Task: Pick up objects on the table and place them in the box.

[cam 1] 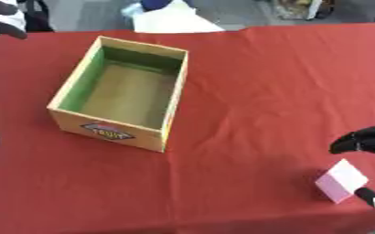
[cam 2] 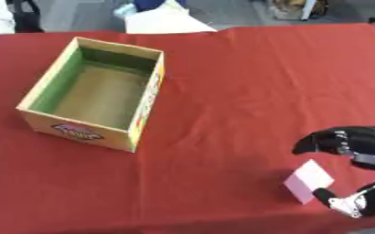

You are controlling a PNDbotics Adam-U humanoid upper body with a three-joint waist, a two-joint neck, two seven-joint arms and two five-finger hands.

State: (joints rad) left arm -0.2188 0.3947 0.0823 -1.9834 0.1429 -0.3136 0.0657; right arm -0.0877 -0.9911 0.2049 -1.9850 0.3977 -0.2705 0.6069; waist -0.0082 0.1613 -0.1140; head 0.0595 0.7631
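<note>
We see the robot's black right hand (cam 2: pixel 352 145) cut off at the frame's right edge, its palm out of sight. A fingertip partly hides the small pale pink block (cam 2: pixel 307 181). The open cardboard box's (cam 2: pixel 147 103) front label (cam 2: pixel 77 132) reads "FRUIT".

Table (cam 1: pixel 254 82) covered fully with red cloth, with soft creases near the middle. On the left part, an open cardboard box (cam 1: pixel 119 93), standing upright, green on the inner walls, colourful label on the near side. Near the right front corner, a small pale pink block (cam 2: pixel 308 181), well apart from the box.
</note>
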